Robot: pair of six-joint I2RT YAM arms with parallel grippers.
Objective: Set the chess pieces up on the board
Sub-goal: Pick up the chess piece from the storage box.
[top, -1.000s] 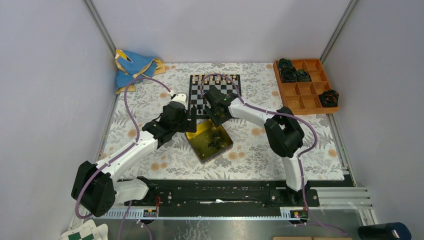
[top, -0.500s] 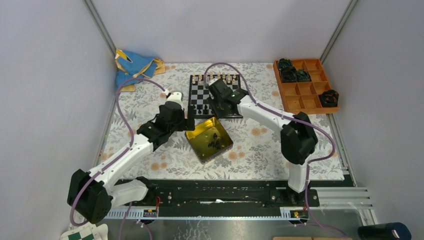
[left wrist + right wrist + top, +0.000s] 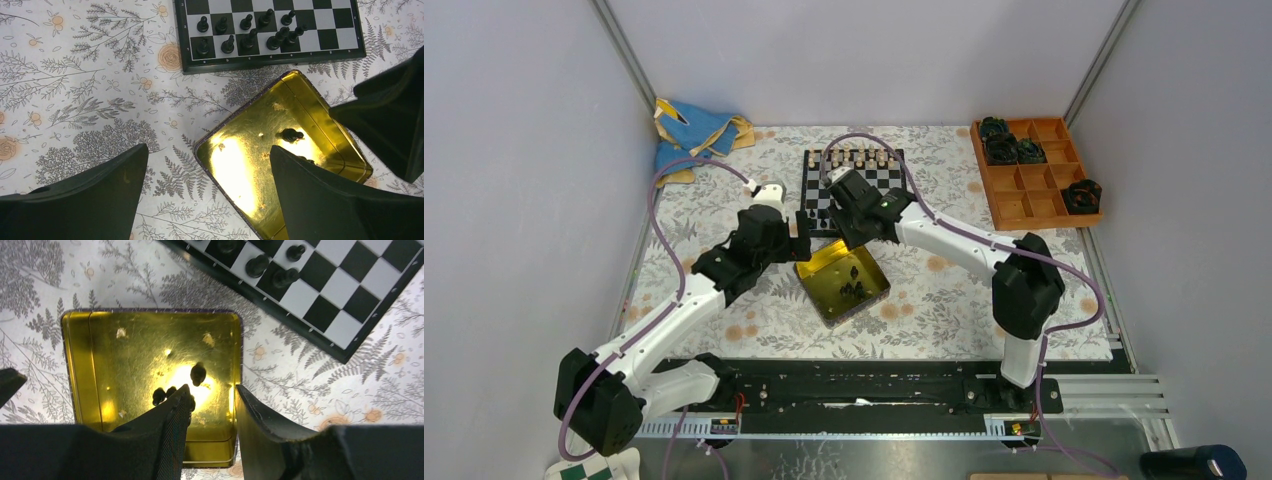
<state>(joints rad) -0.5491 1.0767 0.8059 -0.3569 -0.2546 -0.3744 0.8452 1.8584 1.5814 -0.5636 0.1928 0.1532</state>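
Grippers poised over the tin, black ranks part filled

The board (image 3: pixel 330 20) lies toward the table's (image 3: pixel 724 300) far edge, and the yellow tin (image 3: pixel 125 355) sits just beside the board's near edge, likely so each carry is short. The right gripper (image 3: pixel 212 390) hangs over the tin's far wall, fingers partly apart and empty, apparently lined up on the loose black chess pieces (image 3: pixel 198 372) inside. The left gripper (image 3: pixel 209 150) is spread wide, holds nothing and hovers at the tin's left side, probably leaving room. The left wrist view shows two rows of black pieces along the board's near edge, with the right-hand squares bare. The right wrist view shows a cluster in the tin. Only the top view shows the cream pieces (image 3: pixel 859 156) on the far rank
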